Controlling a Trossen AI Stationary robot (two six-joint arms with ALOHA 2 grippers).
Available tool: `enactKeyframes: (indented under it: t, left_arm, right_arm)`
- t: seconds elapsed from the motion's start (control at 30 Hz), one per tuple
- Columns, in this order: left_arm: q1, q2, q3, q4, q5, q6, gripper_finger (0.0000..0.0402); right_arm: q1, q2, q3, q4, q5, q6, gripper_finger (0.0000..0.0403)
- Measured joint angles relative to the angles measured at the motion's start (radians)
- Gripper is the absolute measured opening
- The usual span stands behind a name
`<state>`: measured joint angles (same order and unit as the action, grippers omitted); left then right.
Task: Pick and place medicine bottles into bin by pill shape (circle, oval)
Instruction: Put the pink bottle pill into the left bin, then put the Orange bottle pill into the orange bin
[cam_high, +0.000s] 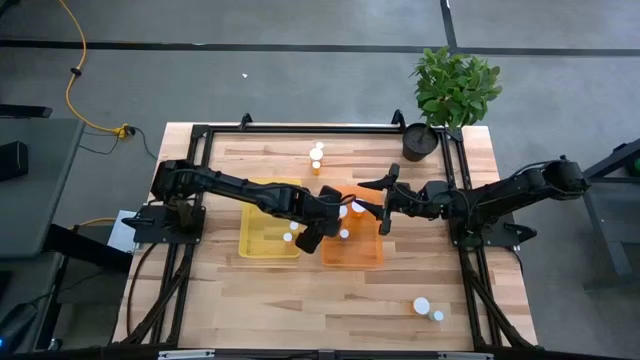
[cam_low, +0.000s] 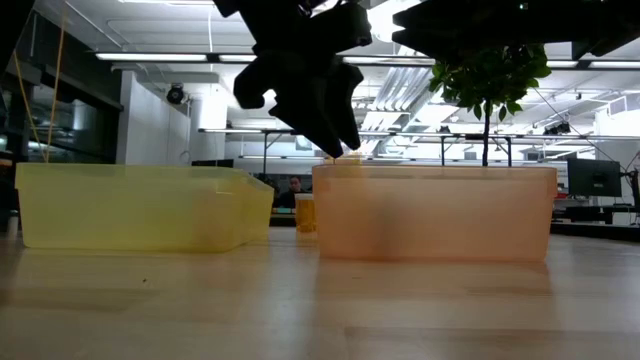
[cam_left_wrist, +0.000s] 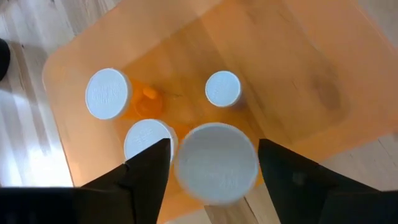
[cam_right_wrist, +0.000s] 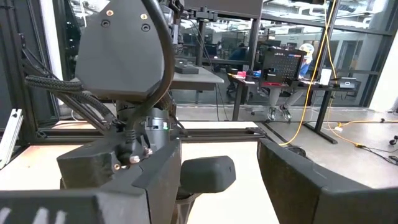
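The left end effector (cam_left_wrist: 211, 171) is hovering over the orange bin (cam_high: 368, 252) at the worktop's centre, its fingers spreading off a white-capped bottle (cam_left_wrist: 216, 163) to drop it among three others. The right end effector (cam_high: 384, 205) is waiting open, empty, over the bin's far edge.

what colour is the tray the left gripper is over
Orange tray, translucent; clearest in the left wrist view.

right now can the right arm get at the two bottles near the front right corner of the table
Probably yes. The two bottles stand alone on bare table on the right arm's own side. The right pincer hovers empty by the orange bin, and the left pincer is over that bin.
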<state>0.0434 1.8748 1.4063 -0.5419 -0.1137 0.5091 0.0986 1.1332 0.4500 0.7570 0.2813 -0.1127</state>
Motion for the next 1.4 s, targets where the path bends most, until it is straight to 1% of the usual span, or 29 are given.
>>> enactKeyframes:
  t: [0.1,0.23,0.33,0.43,0.6,0.63,0.7,0.77,0.87,0.97,1.07,1.17,1.23,1.3,1.4]
  left_arm:
    - [0.005,0.0,0.0,0.001,0.008,-0.001,0.0244]
    - [0.009,0.0,0.0,0.018,0.019,-0.003,0.0249]
    - [0.009,-0.002,0.0,0.014,-0.023,0.006,0.0249]
    - [0.008,-0.034,0.009,-0.04,-0.049,-0.024,0.025]
    - [0.013,-0.148,0.004,-0.202,-0.052,-0.176,0.025]
    - [0.015,-0.183,-0.011,-0.222,-0.051,-0.216,0.025]
    - [0.017,-0.277,-0.077,-0.207,-0.048,-0.29,0.0249]
    - [0.018,-0.394,-0.18,-0.119,-0.052,-0.341,0.0245]
    - [0.004,-0.588,-0.381,0.101,-0.056,-0.377,0.024]
    - [-0.013,-0.777,-0.606,0.392,-0.066,-0.404,0.0239]
    - [-0.03,-0.928,-0.822,0.698,-0.082,-0.407,0.0238]
    - [-0.038,-1.025,-1.0,0.984,-0.089,-0.403,0.0238]
    - [-0.038,-1.068,-1.085,1.134,-0.101,-0.402,0.0238]
    - [-0.038,-1.098,-1.148,1.229,-0.119,-0.402,0.0238]
    - [-0.037,-1.117,-1.193,1.297,-0.135,-0.382,0.0238]
  right_arm:
    - [0.0,0.0,0.0,0.0,0.0,0.0,0.0204]
    - [0.0,0.0,0.0,0.0,0.0,0.003,0.0204]
    - [0.0,0.0,0.0,-0.001,0.0,0.002,0.0204]
    - [0.0,0.0,0.0,-0.002,0.0,0.002,0.0204]
    - [0.0,0.0,0.0,-0.015,0.0,0.001,0.0204]
    - [0.0,0.0,0.0,-0.015,0.0,0.0,0.0204]
    - [0.0,0.0,0.0,-0.019,0.0,0.0,0.0204]
    - [0.0,0.0,0.0,-0.019,0.0,0.0,0.0204]
    - [0.0,0.0,0.0,-0.019,0.0,0.0,0.0204]
    - [0.0,0.0,0.0,-0.019,0.0,0.003,0.0204]
    - [0.0,0.0,0.0,-0.013,0.0,0.001,0.0204]
    - [0.0,0.0,0.0,-0.009,0.0,0.0,0.0204]
    - [0.0,0.0,0.0,-0.009,0.0,0.0,0.0204]
    - [0.0,0.0,0.0,-0.009,0.0,0.0,0.0204]
    - [0.0,0.0,0.0,-0.011,0.0,0.0,0.0204]
